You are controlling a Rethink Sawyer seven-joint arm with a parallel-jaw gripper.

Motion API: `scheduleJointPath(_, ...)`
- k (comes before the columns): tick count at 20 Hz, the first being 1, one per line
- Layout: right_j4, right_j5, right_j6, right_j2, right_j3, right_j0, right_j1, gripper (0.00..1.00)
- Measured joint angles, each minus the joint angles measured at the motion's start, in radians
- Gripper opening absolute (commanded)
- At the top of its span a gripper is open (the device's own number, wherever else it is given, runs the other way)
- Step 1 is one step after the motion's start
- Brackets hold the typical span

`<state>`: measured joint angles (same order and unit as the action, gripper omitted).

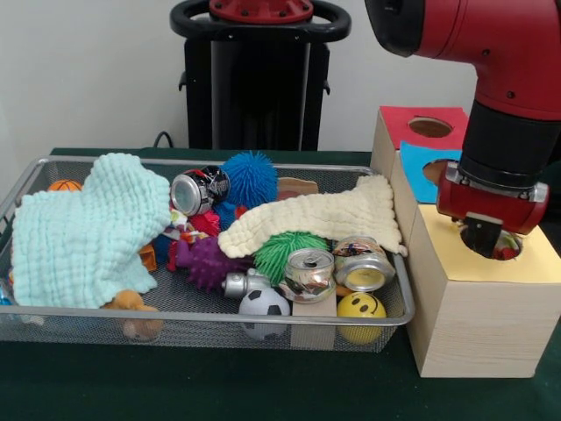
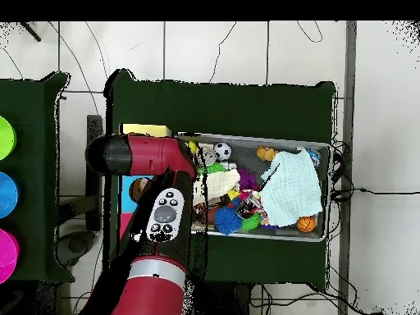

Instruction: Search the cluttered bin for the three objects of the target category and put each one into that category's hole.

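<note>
Because the pincer (image 1: 484, 235) hangs right over the yellow box's hole (image 1: 506, 247), a drop seems underway; its grip I cannot tell.

Plain pale wall (image 1: 88, 70) behind, dark green tabletop (image 1: 219, 386) below, pale tiled floor (image 2: 213, 49) around with thin black cables (image 2: 361, 193) trailing, and 3 round discs, green (image 2: 5, 138), blue (image 2: 6, 195) and magenta (image 2: 6, 256).
</note>
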<state>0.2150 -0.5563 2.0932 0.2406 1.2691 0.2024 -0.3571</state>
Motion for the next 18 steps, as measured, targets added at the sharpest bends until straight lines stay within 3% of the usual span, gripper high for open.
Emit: scheduleJointPath(18, -0.007, -0.217, 0.000, 0.018, 0.006, 0.007, -0.140, 0.00)
